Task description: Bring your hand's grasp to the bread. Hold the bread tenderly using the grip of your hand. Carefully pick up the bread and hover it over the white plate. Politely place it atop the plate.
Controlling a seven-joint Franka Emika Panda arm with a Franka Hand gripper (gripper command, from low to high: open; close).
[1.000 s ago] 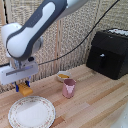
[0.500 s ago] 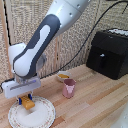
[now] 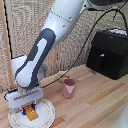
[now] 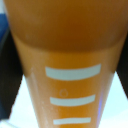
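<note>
While the end effector (image 3: 28,106) hangs low over the plate (image 3: 45,116), its blue fingers (image 3: 25,107) clasp the bread (image 3: 31,112), which touches the plate's surface. Beside the plate, a pink cup (image 3: 69,88) stands on the desk (image 3: 95,105), and bread fills the wrist view.

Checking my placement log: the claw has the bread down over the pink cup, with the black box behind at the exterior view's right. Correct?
Not quite. In the exterior view the claw has the bread down over the white plate, not the cup, which stands apart, toward that view's right. The black box is behind at the exterior view's right.
</note>
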